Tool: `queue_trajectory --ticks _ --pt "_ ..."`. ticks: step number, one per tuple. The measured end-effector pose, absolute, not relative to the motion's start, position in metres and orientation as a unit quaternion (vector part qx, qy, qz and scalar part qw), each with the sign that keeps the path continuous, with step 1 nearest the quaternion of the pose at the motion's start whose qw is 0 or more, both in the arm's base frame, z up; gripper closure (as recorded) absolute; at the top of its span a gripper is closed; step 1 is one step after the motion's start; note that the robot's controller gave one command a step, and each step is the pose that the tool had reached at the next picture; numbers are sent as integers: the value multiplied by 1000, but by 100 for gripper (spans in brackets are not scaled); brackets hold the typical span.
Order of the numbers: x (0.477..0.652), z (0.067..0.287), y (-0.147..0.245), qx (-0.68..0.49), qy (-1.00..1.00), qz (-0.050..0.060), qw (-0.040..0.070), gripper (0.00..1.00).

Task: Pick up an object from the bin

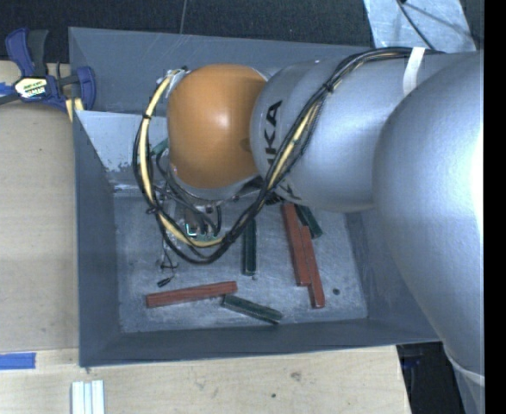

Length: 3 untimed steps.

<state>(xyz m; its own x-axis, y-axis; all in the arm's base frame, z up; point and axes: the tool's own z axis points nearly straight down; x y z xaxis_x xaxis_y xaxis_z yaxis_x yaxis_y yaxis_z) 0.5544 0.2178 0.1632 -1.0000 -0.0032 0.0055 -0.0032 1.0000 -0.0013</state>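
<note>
The gripper [194,224] hangs under the arm's orange cover [211,128], low over the bin's [93,257] floor toward the back left. I cannot tell whether it is open or closed. A green stick [249,250] lies just to its right. A brown bar [190,295] lies near the front edge, with a second stick [251,309] by the bar's right end. A second bar [302,253] lies toward the right wall.

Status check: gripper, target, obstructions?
Gripper low in bin, left of centre; hold unconfirmed. Nearest: dark green stick to its right, brown stick below it in view. Robot's own cables crowd the spot.
</note>
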Motion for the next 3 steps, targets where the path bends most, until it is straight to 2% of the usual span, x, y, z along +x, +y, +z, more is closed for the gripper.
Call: queue_trajectory --ticks 1,2,3 --pt "535 137 199 19 -1000 -2 -7 0" --pt "489 70 159 48 -999 0 -1 0" --pt "483 148 165 59 -998 -1 -3 0"
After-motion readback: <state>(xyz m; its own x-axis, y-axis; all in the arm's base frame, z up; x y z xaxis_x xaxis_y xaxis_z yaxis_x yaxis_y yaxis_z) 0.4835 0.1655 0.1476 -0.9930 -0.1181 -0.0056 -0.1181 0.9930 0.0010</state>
